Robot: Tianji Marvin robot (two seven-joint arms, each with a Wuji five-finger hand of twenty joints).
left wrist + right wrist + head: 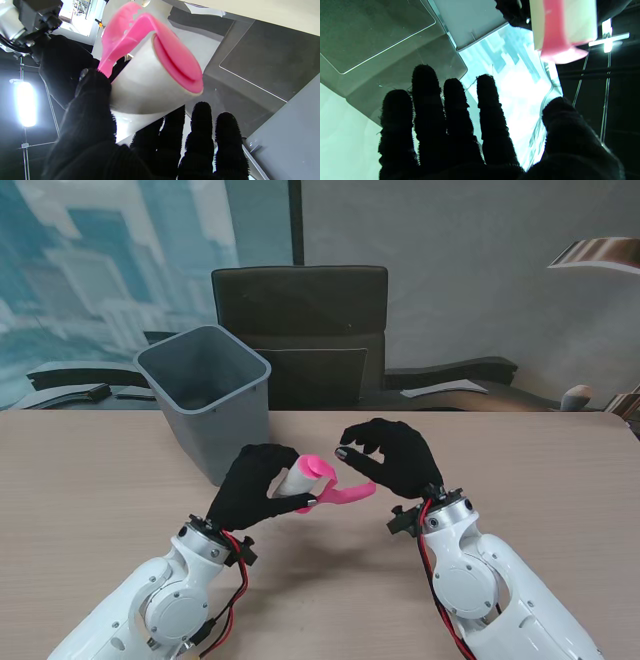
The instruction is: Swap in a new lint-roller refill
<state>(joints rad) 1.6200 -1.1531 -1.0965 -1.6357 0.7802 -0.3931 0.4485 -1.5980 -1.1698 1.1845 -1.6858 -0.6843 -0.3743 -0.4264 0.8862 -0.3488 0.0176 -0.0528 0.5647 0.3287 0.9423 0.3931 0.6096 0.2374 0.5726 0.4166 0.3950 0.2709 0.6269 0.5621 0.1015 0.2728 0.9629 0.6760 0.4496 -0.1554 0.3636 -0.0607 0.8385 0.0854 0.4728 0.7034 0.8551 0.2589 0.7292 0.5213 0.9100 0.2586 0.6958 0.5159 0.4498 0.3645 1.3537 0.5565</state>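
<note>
From the stand, the roller point(322, 483) is held up over the desk point(90, 480), just on the near side of the grey bin point(205, 395). The left hand point(252, 485) has its fingers wrapped round the white refill point(292, 481), thumb on one side, the others on the other. The pink handle point(350, 493) sticks out to the right from the refill, away from the bin. The right hand point(393, 455) sits by the handle's free end with its fingers clear of it, holding nothing. A black chair point(300, 330) stands behind the bin, beyond the desk's far edge.

In the left wrist view, the refill point(147, 85) fills the middle, its pink end cap point(178, 65) facing the camera. The thumb point(92, 105) presses on the refill's side, and the other fingers point(200, 120) reach up near its end. The bin's wall point(287, 130) shows beside those fingers.

In the right wrist view, the right hand point(480, 140) shows four fingers point(425, 95) straight and slightly apart, thumb set off to the side, nothing between them. The roller point(560, 27) hangs at the frame's edge, clear of these fingers, with the bin point(467, 20) next to it.
</note>
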